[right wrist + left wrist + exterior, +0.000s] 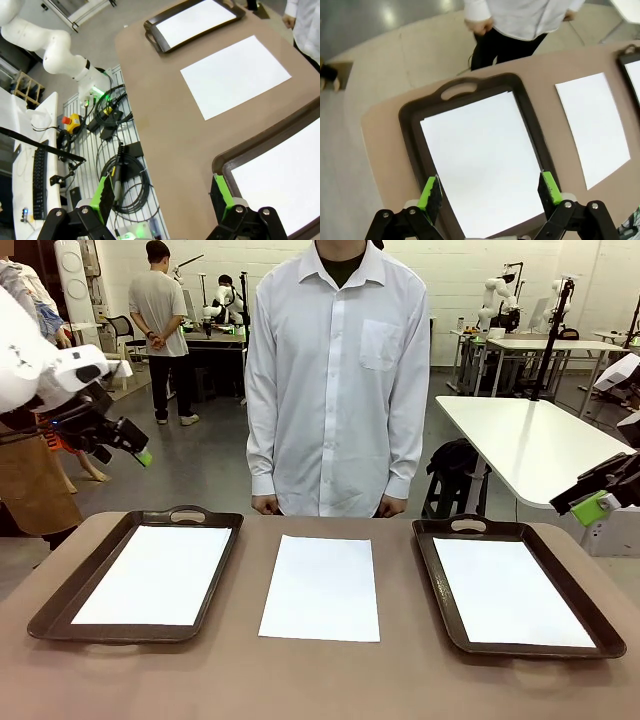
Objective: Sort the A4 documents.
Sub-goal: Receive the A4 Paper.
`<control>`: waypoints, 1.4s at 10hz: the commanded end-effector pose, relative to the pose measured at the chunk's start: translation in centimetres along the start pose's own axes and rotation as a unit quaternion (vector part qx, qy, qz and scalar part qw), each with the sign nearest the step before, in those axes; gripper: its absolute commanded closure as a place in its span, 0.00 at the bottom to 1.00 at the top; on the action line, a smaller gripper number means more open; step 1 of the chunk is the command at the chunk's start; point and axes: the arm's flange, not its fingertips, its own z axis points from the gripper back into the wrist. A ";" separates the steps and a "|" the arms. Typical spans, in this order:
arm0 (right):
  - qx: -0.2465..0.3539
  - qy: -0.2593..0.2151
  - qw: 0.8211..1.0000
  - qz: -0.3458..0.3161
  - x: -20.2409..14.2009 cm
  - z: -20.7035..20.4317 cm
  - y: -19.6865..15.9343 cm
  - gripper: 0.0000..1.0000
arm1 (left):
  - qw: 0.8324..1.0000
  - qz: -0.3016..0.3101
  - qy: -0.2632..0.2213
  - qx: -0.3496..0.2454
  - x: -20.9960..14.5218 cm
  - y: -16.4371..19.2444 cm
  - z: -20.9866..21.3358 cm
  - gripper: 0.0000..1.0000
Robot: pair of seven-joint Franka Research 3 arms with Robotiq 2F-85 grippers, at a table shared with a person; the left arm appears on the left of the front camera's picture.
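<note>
Three white A4 documents lie flat. One sheet (pixel 321 587) (pixel 593 128) (pixel 234 76) rests bare on the brown table in the middle. Another (pixel 155 574) (pixel 483 161) (pixel 193 21) lies inside the left dark brown tray (pixel 50 612) (pixel 410 131) (pixel 156 40). The third (pixel 508 591) (pixel 281 177) lies inside the right tray (pixel 436 580) (pixel 240 152). My left gripper (pixel 128 445) (pixel 490 191) hangs open high above the left tray, nothing between its fingers. My right gripper (pixel 598 498) (pixel 161 195) hangs open above the table's right edge, also holding nothing.
A person in a white shirt (pixel 336 380) stands at the far edge, hands (pixel 266 504) down at the table rim. A white table (pixel 530 440) stands behind on the right. Cables and equipment (pixel 112 130) lie on a slatted metal platform beside the table's near side.
</note>
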 end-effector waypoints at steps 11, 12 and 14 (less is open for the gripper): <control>0.003 -0.003 1.000 0.003 0.0 0.0 0.0 0.00 | 0.964 -0.215 -0.093 -0.126 -3.6 -1.5 6.4 0.00; 0.003 -0.003 1.000 0.003 0.0 0.0 0.0 0.00 | 0.964 -0.214 -0.093 -0.130 -3.6 -1.5 6.4 0.00; 0.003 -0.003 1.000 0.003 0.0 0.0 0.0 0.00 | 0.964 -0.211 -0.089 -0.134 -3.5 -1.5 6.2 0.00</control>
